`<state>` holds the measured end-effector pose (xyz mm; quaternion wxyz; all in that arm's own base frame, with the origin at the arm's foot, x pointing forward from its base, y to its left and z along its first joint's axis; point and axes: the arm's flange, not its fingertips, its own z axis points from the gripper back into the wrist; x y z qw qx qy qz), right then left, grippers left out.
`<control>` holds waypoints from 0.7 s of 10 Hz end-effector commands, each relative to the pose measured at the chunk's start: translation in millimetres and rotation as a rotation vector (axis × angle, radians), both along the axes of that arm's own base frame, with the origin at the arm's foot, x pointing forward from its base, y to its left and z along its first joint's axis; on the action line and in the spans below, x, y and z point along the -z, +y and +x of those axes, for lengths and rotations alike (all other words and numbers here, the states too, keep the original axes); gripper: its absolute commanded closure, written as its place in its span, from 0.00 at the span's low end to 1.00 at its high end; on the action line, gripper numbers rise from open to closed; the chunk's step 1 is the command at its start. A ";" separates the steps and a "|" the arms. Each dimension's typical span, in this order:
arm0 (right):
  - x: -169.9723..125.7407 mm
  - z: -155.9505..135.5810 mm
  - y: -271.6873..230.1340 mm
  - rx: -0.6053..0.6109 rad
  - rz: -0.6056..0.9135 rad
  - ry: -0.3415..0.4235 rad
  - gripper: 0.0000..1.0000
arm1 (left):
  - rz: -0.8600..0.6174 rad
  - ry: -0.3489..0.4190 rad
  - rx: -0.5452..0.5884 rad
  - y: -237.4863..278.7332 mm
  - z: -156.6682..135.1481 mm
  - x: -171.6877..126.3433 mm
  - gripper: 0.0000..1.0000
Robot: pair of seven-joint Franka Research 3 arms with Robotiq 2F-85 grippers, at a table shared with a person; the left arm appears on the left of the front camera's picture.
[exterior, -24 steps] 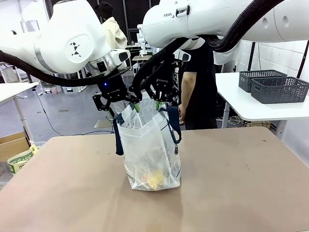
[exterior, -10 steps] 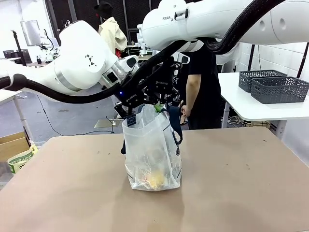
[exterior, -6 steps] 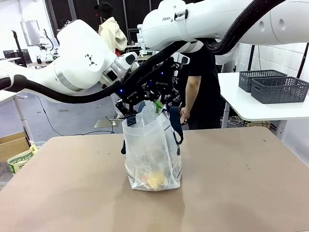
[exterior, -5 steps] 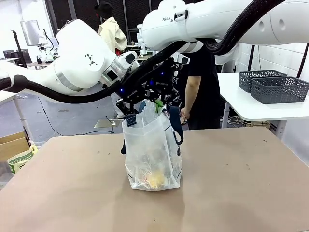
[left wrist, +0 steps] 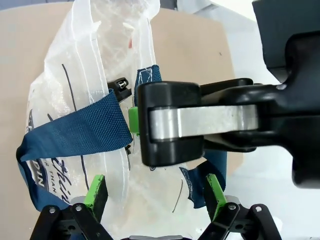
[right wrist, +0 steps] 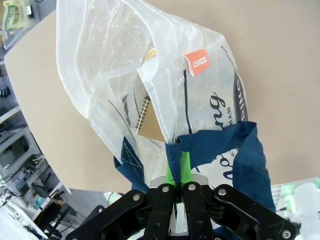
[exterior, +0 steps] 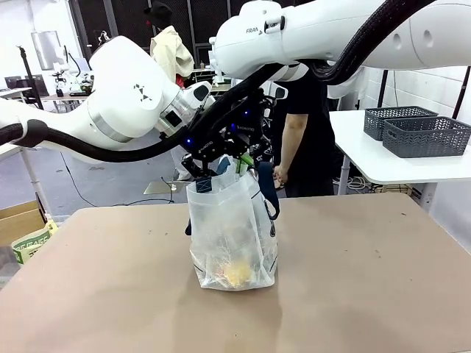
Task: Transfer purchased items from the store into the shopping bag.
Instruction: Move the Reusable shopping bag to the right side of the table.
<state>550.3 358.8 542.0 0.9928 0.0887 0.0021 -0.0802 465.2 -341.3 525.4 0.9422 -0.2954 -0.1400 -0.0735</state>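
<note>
1. Front view, nearest ground: the tan table (exterior: 368,279) fills the lower half of the frame. The shopping bag (exterior: 232,235) stands upright on it, just left of centre, its clear plastic crumpled.
2. Through the bag wall, at the bottom, a yellow purchased item (exterior: 237,274) lies inside. My right wrist view shows a tan spiral-bound notebook (right wrist: 150,120) inside the open mouth.
3. My right gripper (right wrist: 178,175) is fully closed, green pads clamped on a navy strap handle (right wrist: 220,145) at the bag's rim, low in the centre of that frame.
4. My left gripper (left wrist: 155,192) stands at full spread, holding nothing. Its green pads (left wrist: 95,192) sit at the bottom of the left wrist frame, one to each side, above the bag's mouth. A navy strap (left wrist: 75,132) crosses the left of that frame.
5. In the front view, both grippers meet above the bag's top, centre frame.
6. Behind them, a person in black (exterior: 305,140) stands at the table's far edge.
7. Upper right, two dark grey lattice baskets (exterior: 423,132) rest on a white side table (exterior: 383,165), well apart from the bag.
</note>
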 end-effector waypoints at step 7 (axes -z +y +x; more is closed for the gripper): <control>27.1 12.3 20.1 -0.049 0.001 0.044 1.00 | 0.212 0.003 0.044 -6.6 -6.3 -0.5 0.00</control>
